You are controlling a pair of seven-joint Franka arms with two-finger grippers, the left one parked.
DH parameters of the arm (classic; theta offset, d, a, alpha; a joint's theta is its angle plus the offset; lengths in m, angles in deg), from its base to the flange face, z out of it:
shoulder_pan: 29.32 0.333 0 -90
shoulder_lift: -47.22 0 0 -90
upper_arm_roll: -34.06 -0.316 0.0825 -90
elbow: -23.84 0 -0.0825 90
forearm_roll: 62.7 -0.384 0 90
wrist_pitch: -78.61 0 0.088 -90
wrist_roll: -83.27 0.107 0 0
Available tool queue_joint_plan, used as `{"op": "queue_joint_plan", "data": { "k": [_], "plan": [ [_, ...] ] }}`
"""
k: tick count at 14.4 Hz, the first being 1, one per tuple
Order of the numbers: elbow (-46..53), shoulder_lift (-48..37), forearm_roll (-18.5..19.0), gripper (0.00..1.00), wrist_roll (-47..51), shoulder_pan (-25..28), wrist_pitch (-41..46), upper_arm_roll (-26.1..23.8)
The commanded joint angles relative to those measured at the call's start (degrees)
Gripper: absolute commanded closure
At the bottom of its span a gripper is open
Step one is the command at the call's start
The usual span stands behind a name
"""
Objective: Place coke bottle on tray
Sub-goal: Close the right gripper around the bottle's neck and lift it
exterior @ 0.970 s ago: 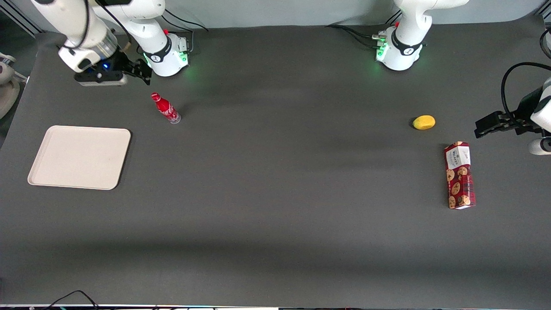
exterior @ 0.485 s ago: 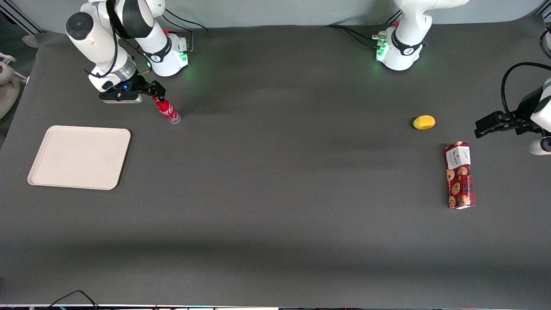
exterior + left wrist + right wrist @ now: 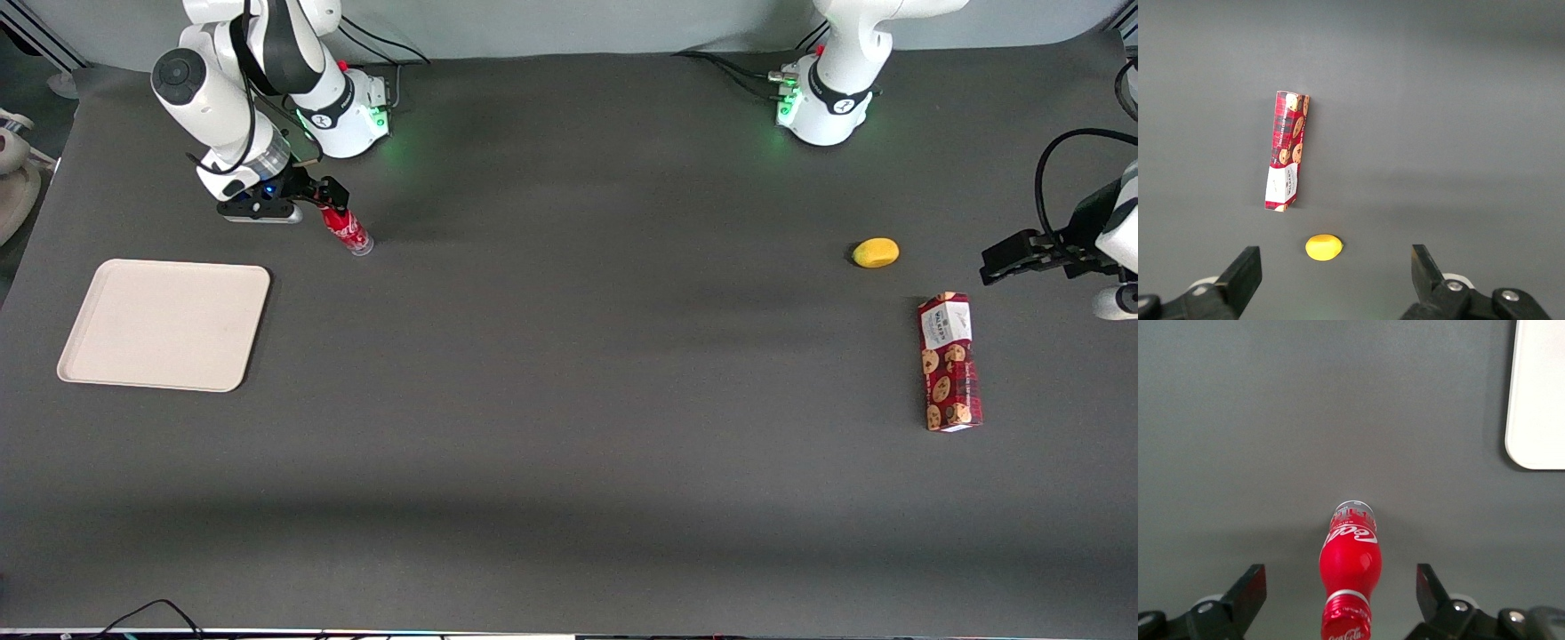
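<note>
I see my tool (image 3: 327,197) at upper left of the front frame, fingers (image 3: 1251,590) spread wide around the bottle's (image 3: 348,232) cap, not touching. The bottle stands on the counter (image 3: 569,356); the tray (image 3: 165,324) lies nearer the camera. A lemon (image 3: 876,252) and box (image 3: 949,362) sit far off.

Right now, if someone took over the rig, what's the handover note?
Hand: open, fingers either side of the coke bottle near its cap, not closed on it.
Coke bottle: upright on the table, near the working arm's base, not lifted.
Tray: empty, nearer the front camera than the bottle, at the working arm's end.
Done: approach and straddle.
Left: close on the bottle, lift, carry to the tray, set down, release.
Cookie box and yellow fruit lie toward the parked arm's end, out of the path.
</note>
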Motion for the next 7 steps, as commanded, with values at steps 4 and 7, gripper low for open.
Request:
{"op": "queue_joint_plan", "data": {
  "k": [4,7],
  "plan": [
    [-4.59,-1.05,-3.03,0.82,0.81,-0.25,0.1,-0.53],
    [-4.24,-1.05,-3.92,1.0,0.9,0.1,0.98,-0.53]
  ]
}}
